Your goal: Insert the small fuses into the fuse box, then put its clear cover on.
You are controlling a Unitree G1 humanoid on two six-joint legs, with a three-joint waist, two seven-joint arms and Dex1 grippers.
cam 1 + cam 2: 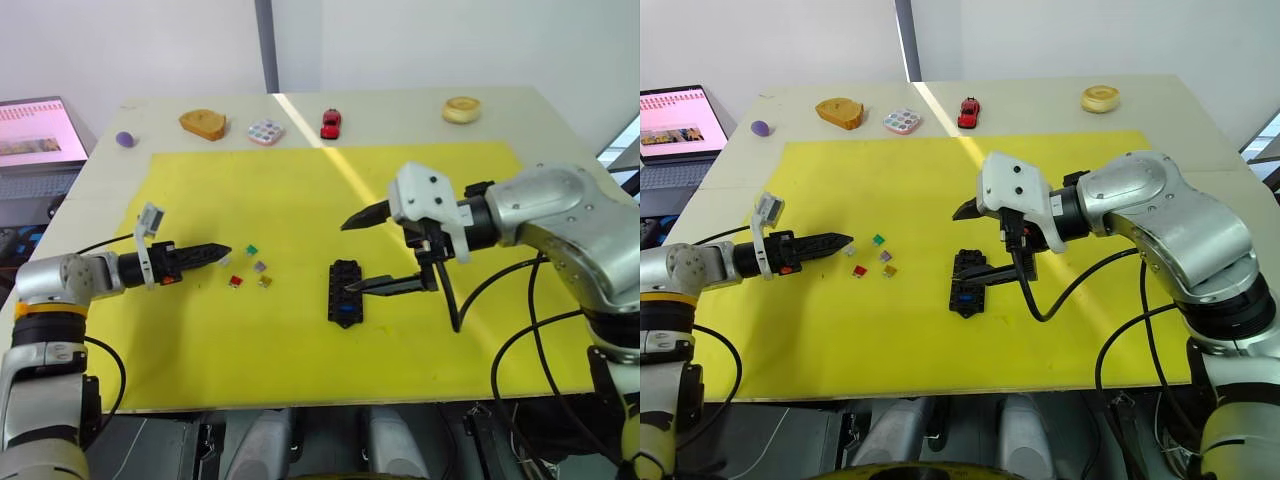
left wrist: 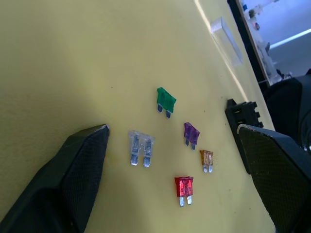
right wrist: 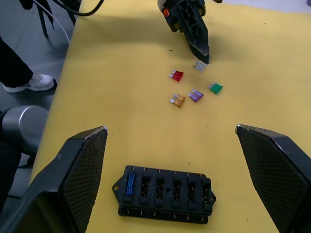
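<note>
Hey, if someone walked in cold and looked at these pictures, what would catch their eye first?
Probably the right pincer, spread wide open just over the black fuse box in the middle of the yellow mat; one blue fuse already sits in an end slot. Next, the loose fuses, green, purple, red, amber and clear, lying to the box's left, with the left pincer pointing at them, open in its wrist view.

Black fuse box [image 3: 165,194] lying flat on yellow mat, blue fuse [image 3: 129,185] sitting in end slot; five loose fuses [image 2: 167,141] lying beside; clear cover [image 2: 226,41] lying well apart.
</note>
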